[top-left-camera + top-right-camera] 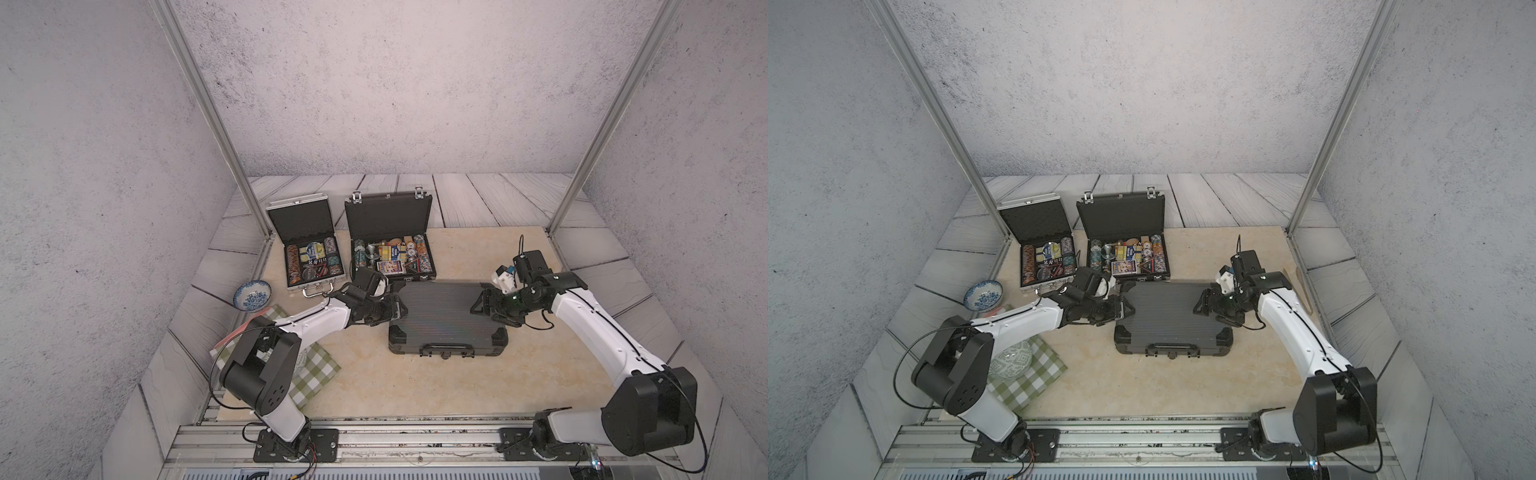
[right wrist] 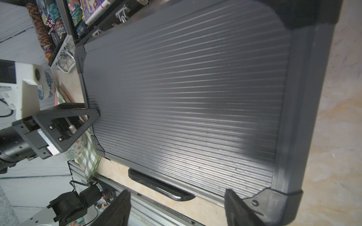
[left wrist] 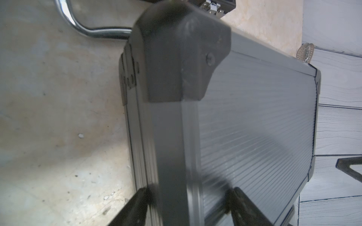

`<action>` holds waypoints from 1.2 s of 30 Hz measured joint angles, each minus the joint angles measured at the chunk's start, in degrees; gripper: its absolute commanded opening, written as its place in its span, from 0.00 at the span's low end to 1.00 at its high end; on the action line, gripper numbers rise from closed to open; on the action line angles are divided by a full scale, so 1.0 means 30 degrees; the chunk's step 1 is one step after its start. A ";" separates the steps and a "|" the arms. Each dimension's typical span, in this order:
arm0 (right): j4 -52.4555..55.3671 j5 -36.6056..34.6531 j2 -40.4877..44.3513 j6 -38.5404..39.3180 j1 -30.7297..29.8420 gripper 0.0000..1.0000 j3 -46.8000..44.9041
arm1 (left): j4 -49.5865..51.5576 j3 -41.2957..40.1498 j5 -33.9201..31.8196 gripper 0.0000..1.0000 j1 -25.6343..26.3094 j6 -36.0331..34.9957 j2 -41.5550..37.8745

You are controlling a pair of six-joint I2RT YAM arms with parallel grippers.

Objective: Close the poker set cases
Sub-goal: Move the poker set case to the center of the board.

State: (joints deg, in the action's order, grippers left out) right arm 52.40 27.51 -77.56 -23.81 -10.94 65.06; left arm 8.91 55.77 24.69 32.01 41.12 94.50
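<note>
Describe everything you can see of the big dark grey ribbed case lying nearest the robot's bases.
The grey case lies flat and shut on the beige tabletop, in front of the two open chip cases. Its lid is ribbed, metal-looking, with black corner caps and a black handle on the near side. The left tool straddles its left edge, the right tool hovers over its right edge, both open; contact unclear.

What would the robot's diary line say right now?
grey case: shut | silver case, black case: lids up | left gripper: open, at grey case | right gripper: open, at grey case
</note>
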 measured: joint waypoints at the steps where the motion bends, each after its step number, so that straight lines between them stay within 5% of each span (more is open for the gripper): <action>1: 0.0015 -0.0036 0.0000 0.0022 0.0000 0.77 0.0000 | 0.0124 0.0168 -0.0182 0.63 0.0058 0.0189 0.0080; 11: 0.0160 -0.0823 0.0007 0.0073 0.0051 0.77 -0.0058 | -0.1013 0.3395 -0.3381 0.52 0.1945 0.1785 0.2761; 19: -0.0095 -0.3694 0.0903 -0.0474 0.3395 0.81 -0.2382 | -0.3657 0.4065 -0.2229 0.51 0.4911 0.2820 0.4248; 28: -0.0044 -0.4663 0.2244 -0.1384 0.4335 0.82 -0.2965 | -0.3140 0.4517 -0.1100 0.45 0.5122 0.3453 0.4503; 36: 0.0670 -0.3271 0.3519 -0.3213 0.4328 0.84 -0.3475 | -0.2739 0.4787 -0.1683 0.57 0.5348 0.3934 0.4590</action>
State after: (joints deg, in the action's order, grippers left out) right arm 54.41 17.69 -67.00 -33.45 2.04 54.63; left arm 0.69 70.13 19.64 48.05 52.93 108.27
